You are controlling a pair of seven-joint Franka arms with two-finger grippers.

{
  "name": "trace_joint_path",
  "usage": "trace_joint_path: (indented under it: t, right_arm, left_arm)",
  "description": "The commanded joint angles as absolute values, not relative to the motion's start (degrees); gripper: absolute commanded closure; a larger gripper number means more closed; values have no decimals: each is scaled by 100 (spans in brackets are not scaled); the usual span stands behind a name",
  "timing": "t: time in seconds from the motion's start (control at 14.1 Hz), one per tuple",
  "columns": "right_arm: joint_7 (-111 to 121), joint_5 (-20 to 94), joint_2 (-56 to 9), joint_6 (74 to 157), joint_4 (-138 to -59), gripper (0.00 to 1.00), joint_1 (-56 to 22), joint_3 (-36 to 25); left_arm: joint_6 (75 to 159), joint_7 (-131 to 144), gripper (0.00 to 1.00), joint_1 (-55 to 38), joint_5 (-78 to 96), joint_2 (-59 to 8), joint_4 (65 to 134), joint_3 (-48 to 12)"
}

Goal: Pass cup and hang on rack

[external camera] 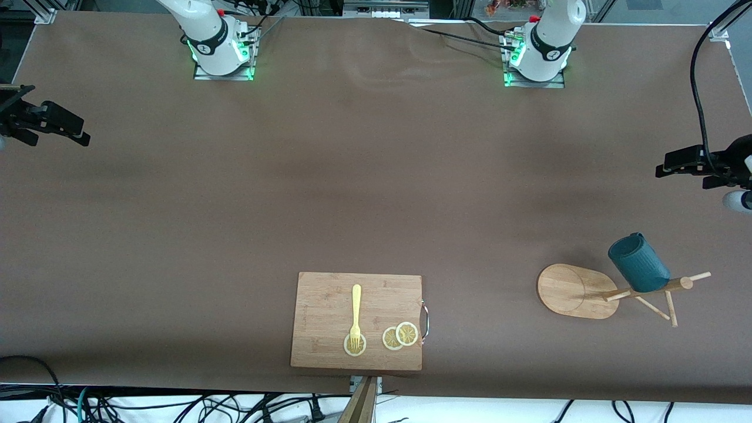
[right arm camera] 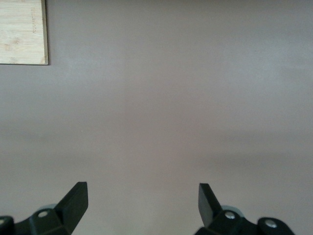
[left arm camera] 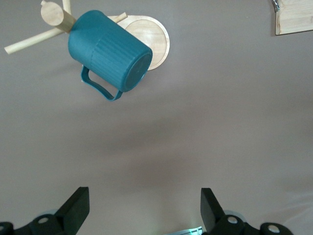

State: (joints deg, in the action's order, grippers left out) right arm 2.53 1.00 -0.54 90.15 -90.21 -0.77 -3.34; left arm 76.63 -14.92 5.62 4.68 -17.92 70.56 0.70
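Note:
The dark teal ribbed cup hangs tilted on a peg of the light wooden rack, which stands near the left arm's end of the table. In the left wrist view the cup shows its base and side handle, with the rack's oval base beneath it. My left gripper is open and empty above the table, apart from the cup; its own view shows its jaws wide apart. My right gripper is open and empty at the right arm's end of the table, over bare table.
A rectangular wooden cutting board lies near the front edge at mid-table, holding a yellow fork and lemon slices. Its corner shows in the left wrist view and the right wrist view. Cables hang below the front edge.

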Motion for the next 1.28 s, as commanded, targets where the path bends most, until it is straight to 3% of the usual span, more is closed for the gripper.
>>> trace_joint_path:
  t: [0.0, 0.43, 0.64, 1.21]
  right_arm:
    - [246, 202, -53, 8903, -8956, 0, -62, -352]
    - [255, 202, -53, 8895, -8956, 0, -62, -360]
    - [255, 202, -53, 8886, -8956, 0, -62, -360]
    - [255, 202, -53, 8851, -8965, 0, -53, -360]
  left_arm:
    - [7471, -1119, 0, 562, 141, -1460, 7171, -35]
    - [7717, -439, 0, 633, 97, -730, 8191, -404]
    - [7752, -448, 0, 668, -421, -695, 8174, -798]
    - [7708, -466, 0, 730, -369, -967, 7858, -809]
